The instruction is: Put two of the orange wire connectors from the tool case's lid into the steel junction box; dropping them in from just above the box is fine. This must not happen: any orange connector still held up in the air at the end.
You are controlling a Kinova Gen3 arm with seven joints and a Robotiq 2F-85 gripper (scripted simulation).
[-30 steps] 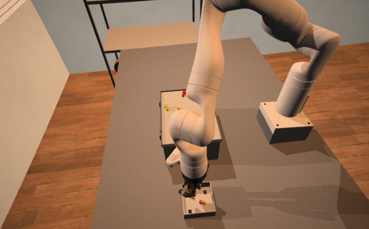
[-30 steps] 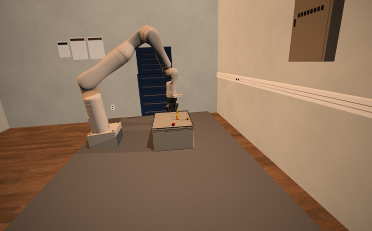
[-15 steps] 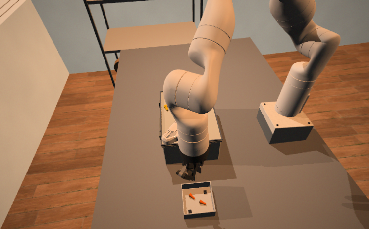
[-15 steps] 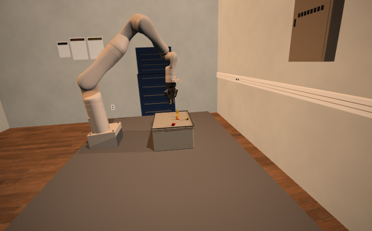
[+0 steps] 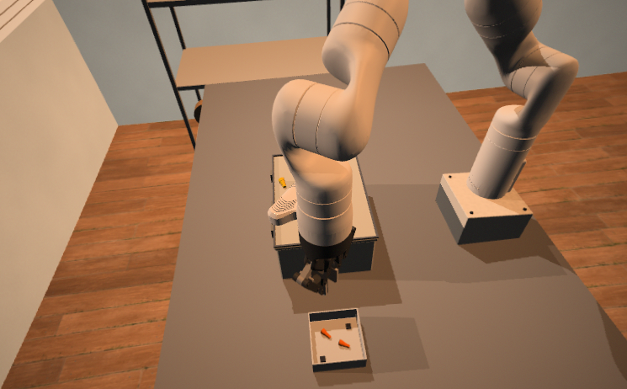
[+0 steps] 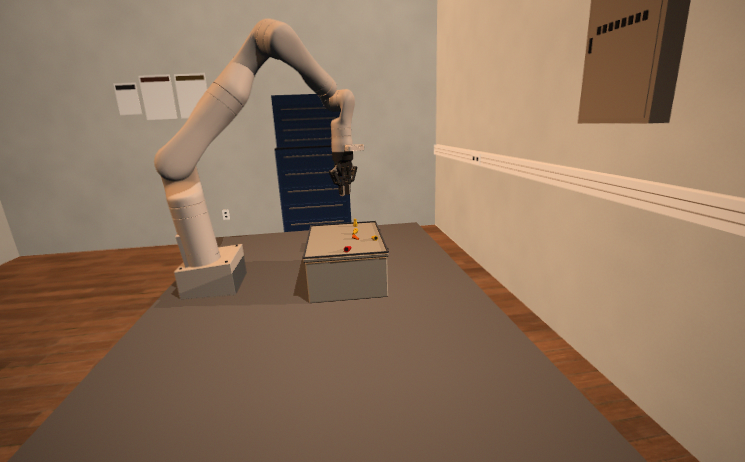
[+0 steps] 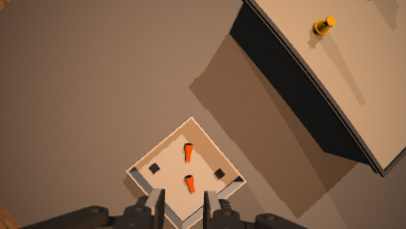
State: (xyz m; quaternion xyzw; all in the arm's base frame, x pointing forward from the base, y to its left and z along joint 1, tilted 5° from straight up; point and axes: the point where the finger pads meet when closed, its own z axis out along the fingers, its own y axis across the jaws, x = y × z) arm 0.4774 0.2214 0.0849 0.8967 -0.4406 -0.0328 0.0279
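Note:
The steel junction box (image 5: 337, 339) sits on the table in front of the tool case. Two orange wire connectors (image 5: 326, 333) (image 5: 343, 343) lie on its floor; the wrist view shows both (image 7: 188, 151) (image 7: 189, 183) inside the box (image 7: 185, 171). My gripper (image 5: 316, 282) hangs high above the junction box. Its fingers stand a little apart with nothing between them. In the exterior view the gripper (image 6: 344, 186) is well above the case lid (image 6: 346, 241), where one more orange connector (image 6: 355, 235) lies.
A yellow connector (image 5: 281, 182) lies on the lid, also in the wrist view (image 7: 323, 25). A red one (image 6: 347, 248) and another yellow one (image 6: 374, 237) lie there too. The arm's base (image 5: 482, 210) stands right of the case. A wall runs along the left.

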